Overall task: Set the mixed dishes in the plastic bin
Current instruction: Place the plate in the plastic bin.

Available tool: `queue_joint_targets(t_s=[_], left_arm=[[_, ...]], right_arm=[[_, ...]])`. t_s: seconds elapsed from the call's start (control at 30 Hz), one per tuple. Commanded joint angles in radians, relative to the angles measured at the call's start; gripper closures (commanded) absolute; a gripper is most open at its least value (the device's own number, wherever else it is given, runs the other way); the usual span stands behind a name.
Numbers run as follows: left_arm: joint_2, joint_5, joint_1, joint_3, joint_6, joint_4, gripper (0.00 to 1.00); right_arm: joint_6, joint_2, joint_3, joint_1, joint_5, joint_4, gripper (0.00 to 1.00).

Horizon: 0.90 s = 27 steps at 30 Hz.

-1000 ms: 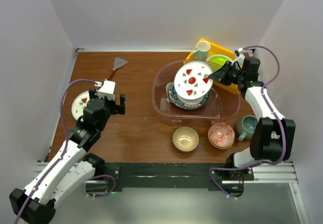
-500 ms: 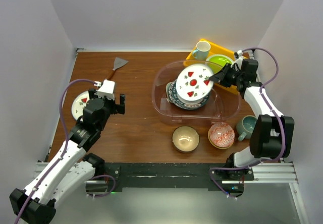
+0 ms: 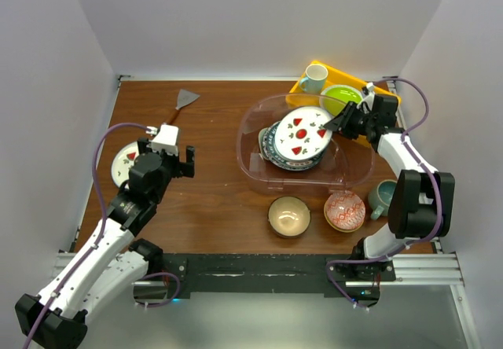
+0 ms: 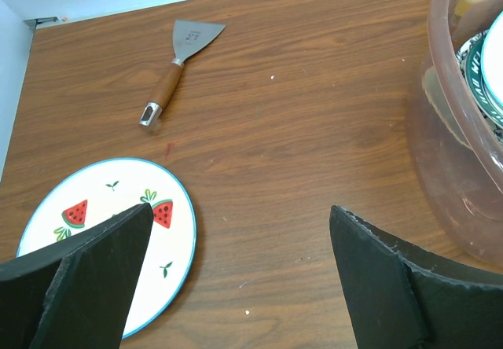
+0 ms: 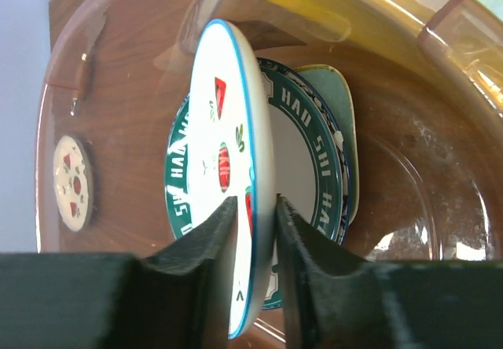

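Observation:
The white plate with red fruit marks [image 3: 301, 133] [image 5: 228, 129] leans tilted on the stack inside the clear plastic bin [image 3: 250, 125] [image 5: 440, 42]. Under it lie the dark-green lettered plate [image 5: 314, 152] and a blue floral plate [image 3: 267, 151]. My right gripper [image 3: 334, 125] [image 5: 255, 201] straddles the fruit plate's rim, jaws slightly apart. A second fruit plate [image 3: 124, 160] [image 4: 102, 239] lies at the table's left, under my wide-open, empty left gripper [image 3: 169, 160] [image 4: 240, 211]. The tan bowl [image 3: 288, 215], red-patterned bowl [image 3: 344, 210] and grey-teal mug [image 3: 385, 197] stand in front of the bin.
A scraper with a wooden handle [image 3: 182, 101] [image 4: 177, 62] lies at the far left. Behind the bin a yellow tray [image 3: 350, 75] holds a lime-green plate [image 3: 342, 96] and a pale blue mug [image 3: 314, 76]. Walls close in on three sides.
The right gripper has lowered the fruit plate onto the stack in the bin, and its jaws have parted a little. The left arm has not moved.

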<state>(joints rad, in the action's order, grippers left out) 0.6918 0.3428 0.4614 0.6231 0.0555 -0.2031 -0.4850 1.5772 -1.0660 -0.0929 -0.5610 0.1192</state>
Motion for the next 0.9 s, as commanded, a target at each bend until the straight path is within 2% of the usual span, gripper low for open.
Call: queue_joint_targets(t_s=[0.0,0.23,0.87], left_arm=[[0.000,-0.010,-0.009,-0.006,-0.019,0.045,0.00],[-0.006,-0.013,-0.010,-0.006,-0.019,0.047,0.00],[-0.011,-0.018,-0.010,-0.006,-0.020,0.045,0.00]], right_arm=[[0.046,-0.025,-0.025,-0.002,0.007,-0.018,0.62],[0.135,-0.020,-0.051,0.013,0.058,0.065,0.50],[0.322,0.053,-0.124,0.137,0.191,0.197,0.38]])
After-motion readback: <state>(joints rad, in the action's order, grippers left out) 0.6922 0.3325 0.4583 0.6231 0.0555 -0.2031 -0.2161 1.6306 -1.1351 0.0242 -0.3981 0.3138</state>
